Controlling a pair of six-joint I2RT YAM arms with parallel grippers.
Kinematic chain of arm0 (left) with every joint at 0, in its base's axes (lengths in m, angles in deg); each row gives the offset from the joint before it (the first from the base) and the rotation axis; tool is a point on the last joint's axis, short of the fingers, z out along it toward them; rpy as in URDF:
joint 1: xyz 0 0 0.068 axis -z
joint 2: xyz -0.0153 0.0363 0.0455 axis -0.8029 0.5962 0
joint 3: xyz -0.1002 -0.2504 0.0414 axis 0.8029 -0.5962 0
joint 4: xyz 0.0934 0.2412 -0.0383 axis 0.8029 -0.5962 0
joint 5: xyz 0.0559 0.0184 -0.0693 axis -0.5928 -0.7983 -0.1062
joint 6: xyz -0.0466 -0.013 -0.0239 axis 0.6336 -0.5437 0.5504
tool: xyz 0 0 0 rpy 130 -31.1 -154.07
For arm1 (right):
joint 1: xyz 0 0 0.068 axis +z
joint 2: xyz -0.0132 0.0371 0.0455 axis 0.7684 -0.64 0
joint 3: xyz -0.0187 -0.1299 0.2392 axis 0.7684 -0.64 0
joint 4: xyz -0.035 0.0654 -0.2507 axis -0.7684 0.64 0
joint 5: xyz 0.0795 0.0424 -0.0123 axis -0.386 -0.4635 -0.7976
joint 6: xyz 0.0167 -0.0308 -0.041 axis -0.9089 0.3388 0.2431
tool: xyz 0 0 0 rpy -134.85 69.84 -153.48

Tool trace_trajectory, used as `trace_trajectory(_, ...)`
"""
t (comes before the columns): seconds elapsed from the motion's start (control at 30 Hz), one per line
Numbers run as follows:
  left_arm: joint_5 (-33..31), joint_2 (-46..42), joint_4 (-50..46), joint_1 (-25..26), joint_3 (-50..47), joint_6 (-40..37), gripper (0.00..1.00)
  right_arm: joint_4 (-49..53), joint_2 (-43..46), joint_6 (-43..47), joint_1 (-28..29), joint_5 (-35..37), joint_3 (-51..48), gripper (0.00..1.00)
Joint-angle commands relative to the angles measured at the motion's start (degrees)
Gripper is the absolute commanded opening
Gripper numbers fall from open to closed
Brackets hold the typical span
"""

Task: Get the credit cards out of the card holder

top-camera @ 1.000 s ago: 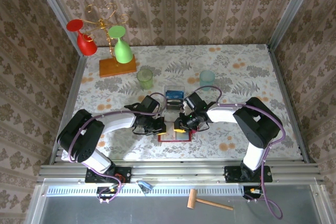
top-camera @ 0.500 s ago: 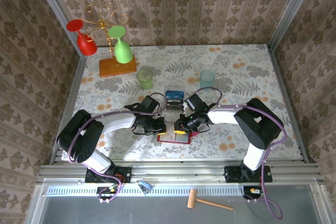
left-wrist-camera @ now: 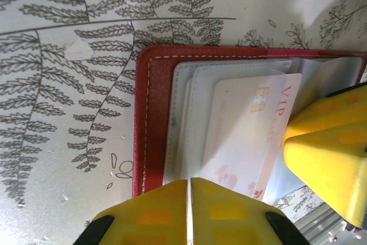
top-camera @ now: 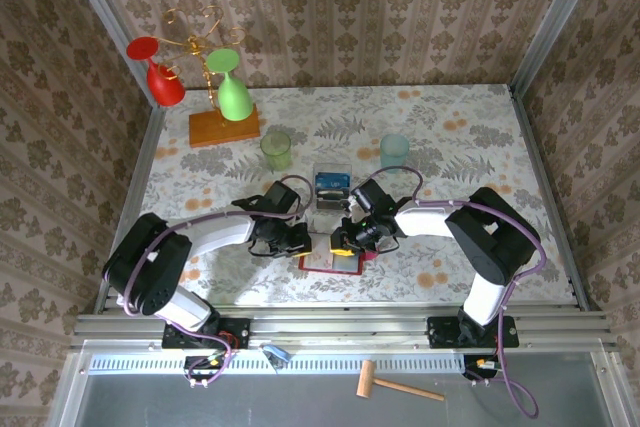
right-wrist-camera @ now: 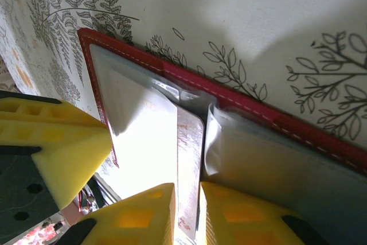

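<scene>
The red card holder (top-camera: 333, 261) lies open near the table's front edge, and its clear inner pockets (left-wrist-camera: 182, 113) fan out. A white credit card (left-wrist-camera: 249, 133) with a chip and red print sticks partway out of a pocket. My left gripper (left-wrist-camera: 189, 181) is shut at the holder's near edge, with a pocket's edge running into its thin slit. It sits at the holder's left side (top-camera: 299, 240). My right gripper (right-wrist-camera: 187, 191) is slightly open around the edge of the white credit card (right-wrist-camera: 189, 153) and sits over the holder's middle.
A clear plastic box (top-camera: 332, 185) with blue cards stands just behind the grippers. Farther back are a green cup (top-camera: 276, 150), a pale blue cup (top-camera: 394, 150) and a rack (top-camera: 222, 125) with red and green goblets. A wooden mallet (top-camera: 398, 384) lies below the rail.
Both grippers stay at the card holder. The left arm's forearm has shifted slightly, and the right gripper has edged a little to the left.
</scene>
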Motion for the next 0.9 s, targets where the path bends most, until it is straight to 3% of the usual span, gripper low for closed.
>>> trace_trajectory(0.0, 1.1, 1.7, 0.2, 0.1, 0.1, -1.4, 0.10, -0.3, 0.6, -1.0, 0.4, 0.1, -0.4, 0.19)
trace_trajectory(0.87, 0.2, 1.8, -2.2, 0.2, -0.3, -2.2, 0.09, 0.7, 4.6, -0.4, -0.8, 1.2, -2.8, 0.08)
